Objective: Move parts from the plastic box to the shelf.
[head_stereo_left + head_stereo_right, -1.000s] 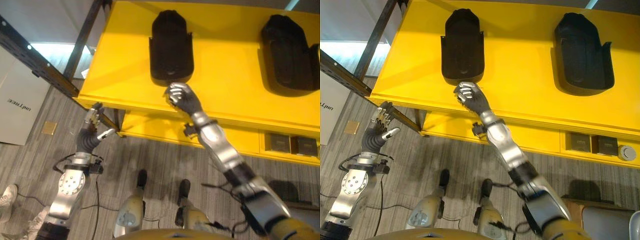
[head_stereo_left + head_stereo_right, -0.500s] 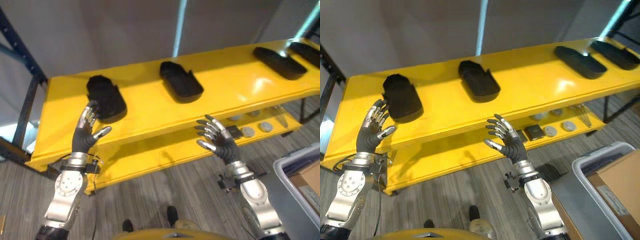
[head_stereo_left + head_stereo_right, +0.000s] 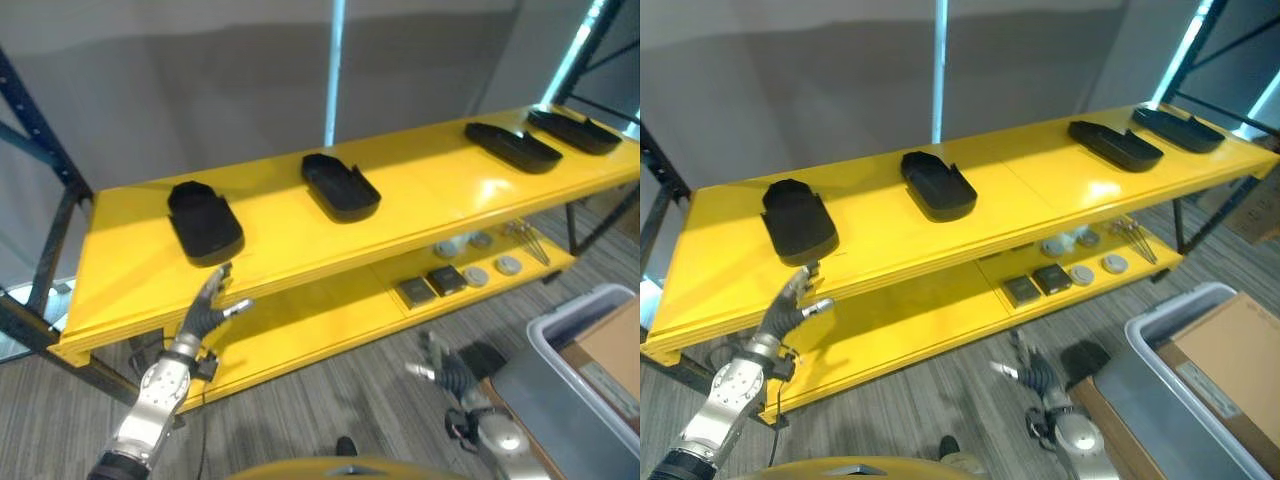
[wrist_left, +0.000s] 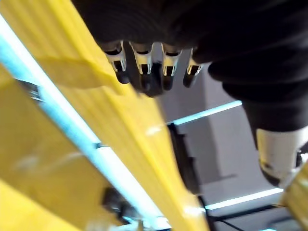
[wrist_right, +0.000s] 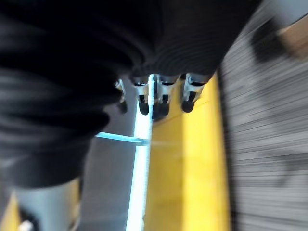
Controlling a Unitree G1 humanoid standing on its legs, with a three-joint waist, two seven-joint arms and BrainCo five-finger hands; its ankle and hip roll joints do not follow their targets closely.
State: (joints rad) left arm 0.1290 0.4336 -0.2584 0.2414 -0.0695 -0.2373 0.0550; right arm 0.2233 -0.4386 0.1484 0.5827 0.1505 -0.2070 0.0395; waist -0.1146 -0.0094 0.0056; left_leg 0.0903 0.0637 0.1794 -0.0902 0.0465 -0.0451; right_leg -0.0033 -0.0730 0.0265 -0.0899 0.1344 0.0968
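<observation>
Four black parts already lie spaced along the yellow shelf, while the plastic box sits at the robot's right on the floor. Both hands hang empty with fingers spread: the left hand by the shelf edge, the right hand low. The next pick (as I judge it) calls for turning squarely to the box first, then reaching in.
</observation>
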